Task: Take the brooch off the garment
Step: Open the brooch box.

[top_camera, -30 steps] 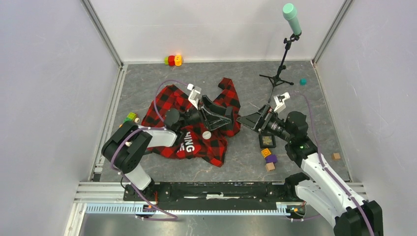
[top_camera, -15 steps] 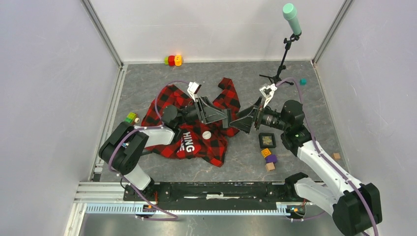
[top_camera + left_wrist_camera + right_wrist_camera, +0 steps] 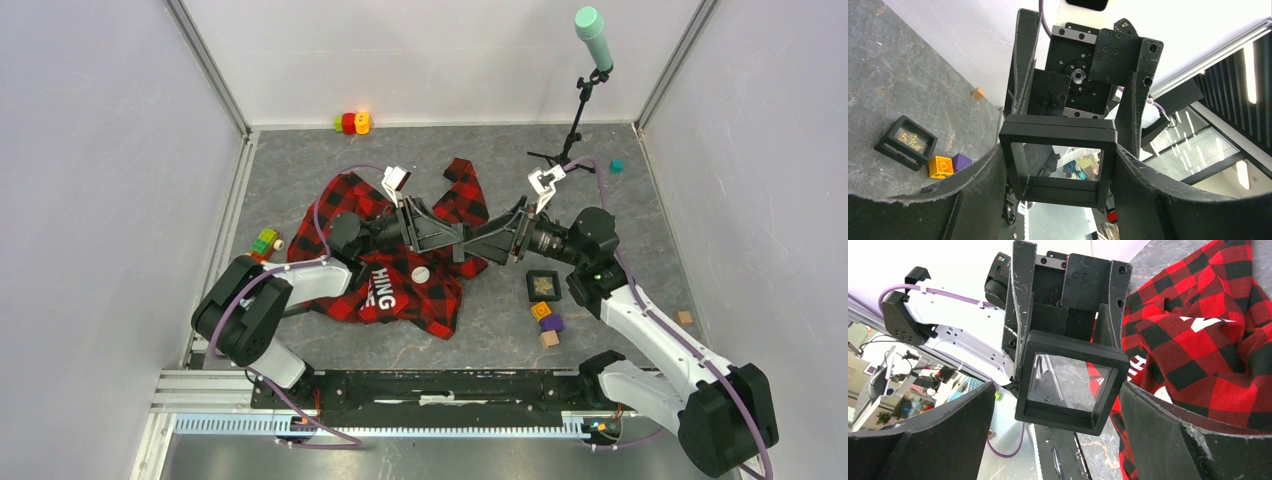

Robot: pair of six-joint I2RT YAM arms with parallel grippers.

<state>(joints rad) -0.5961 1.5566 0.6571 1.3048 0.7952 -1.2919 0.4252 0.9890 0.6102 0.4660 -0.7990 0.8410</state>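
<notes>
Straddling the frame [image 3: 1057, 131] in left pincer [image 3: 1059, 165], right pincer [image 3: 1058, 390] clears its edges.

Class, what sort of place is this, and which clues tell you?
Probably a robotics lab test cell: white panel walls enclose a grey marbled tabletop, two white-and-black robot arms mount on an aluminium rail, and a mint-green microphone stands on a black tripod.

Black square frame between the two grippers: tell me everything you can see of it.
The black square frame looks like matte plastic, a thick rim around a clear see-through window. The left gripper clamps two opposite sides, holding it in the air over the edge of the garment. The open right gripper flanks it without gripping.
</notes>
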